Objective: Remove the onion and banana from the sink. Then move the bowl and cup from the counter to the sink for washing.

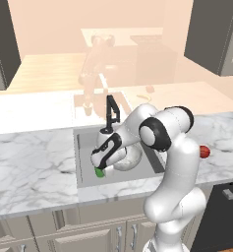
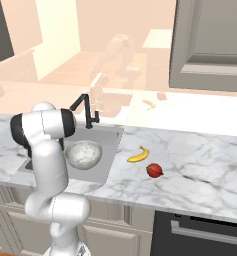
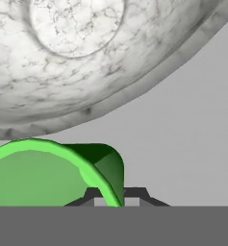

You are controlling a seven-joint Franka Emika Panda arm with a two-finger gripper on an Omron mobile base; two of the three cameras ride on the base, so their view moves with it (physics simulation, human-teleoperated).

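Note:
My gripper reaches down into the grey sink and is shut on the rim of the green cup. In the hand view the cup's rim passes between my gripper's dark tips, with the cup tilted. The speckled bowl sits in the sink just beside the cup, its base close in the hand view. Right of the sink, on the marble counter, lie the banana and the red onion. The onion also peeks out behind my arm.
A black faucet stands at the sink's back edge, close above my hand. Dark upper cabinets hang over the counter on the right. A dark appliance front sits below the counter to the right.

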